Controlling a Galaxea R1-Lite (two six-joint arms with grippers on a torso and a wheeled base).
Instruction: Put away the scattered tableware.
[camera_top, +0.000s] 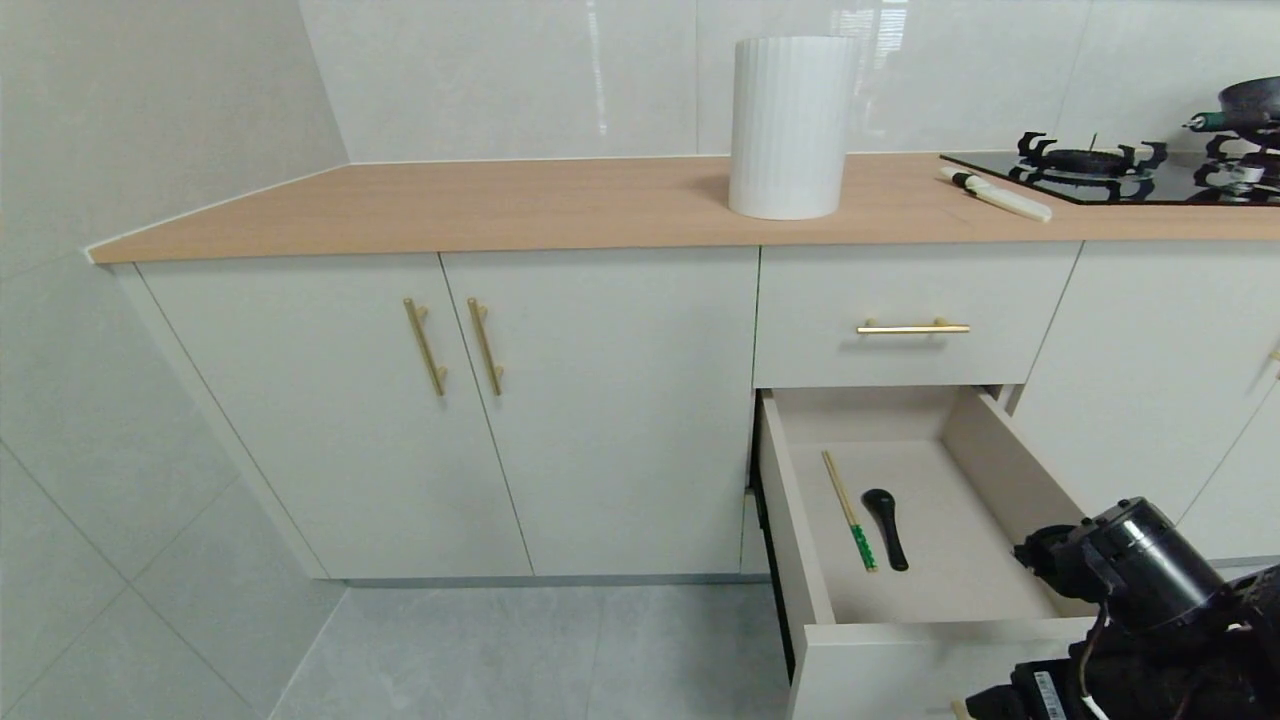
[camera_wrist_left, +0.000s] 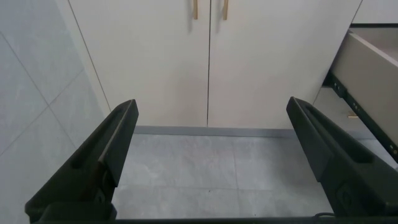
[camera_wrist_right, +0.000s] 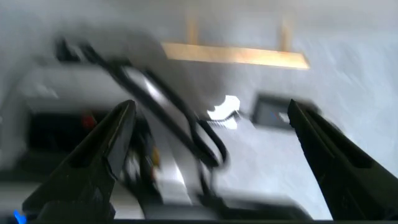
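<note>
Left gripper (camera_wrist_left: 211, 115) hangs low facing cabinet doors (camera_wrist_left: 208, 56), jaws wide, empty. Right gripper (camera_wrist_right: 211, 112) beside open drawer (camera_top: 800, 520) front, jaws wide, empty.

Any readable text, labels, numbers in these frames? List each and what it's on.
No readable text in any view.
White ribbed container on the counter: plain, no print.
Chopsticks in the open drawer: green ends, no letters legible.
Black spoon beside them: no markings visible.
Knife on the counter: no markings visible.
Right wrist view: too blurred to read anything.
</note>
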